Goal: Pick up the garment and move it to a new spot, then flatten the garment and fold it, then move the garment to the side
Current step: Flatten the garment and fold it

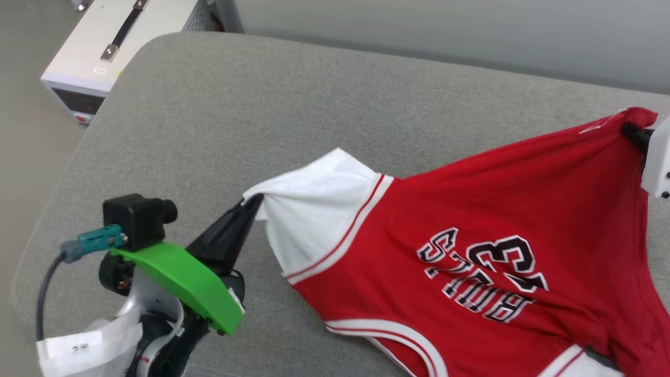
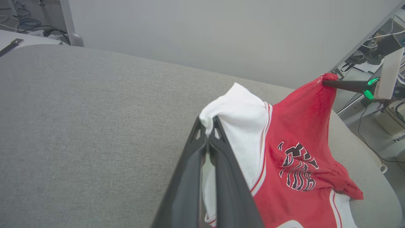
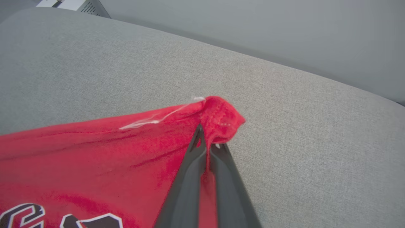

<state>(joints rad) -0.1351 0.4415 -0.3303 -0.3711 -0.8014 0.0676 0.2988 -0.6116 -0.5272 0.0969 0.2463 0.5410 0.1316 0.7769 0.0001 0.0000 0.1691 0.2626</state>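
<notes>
Pinched the white sleeve (image 1: 314, 209) of the garment (image 1: 471, 209) in the clenched left gripper (image 1: 253, 203), over the near left of the grey cushion (image 1: 235, 104). Clamped the red hem corner (image 3: 221, 117) in the right gripper (image 1: 629, 131), raised above the cushion's right end. Stretched between both, lower part draped on the cushion's near right. Probably held so to spread the cloth wide and shift it across the cushion without bunching.

Head view: steep downward over cushion (image 1: 209, 131). Wrist views: low, close, probably converging; all share garment (image 1: 471, 209).
</notes>
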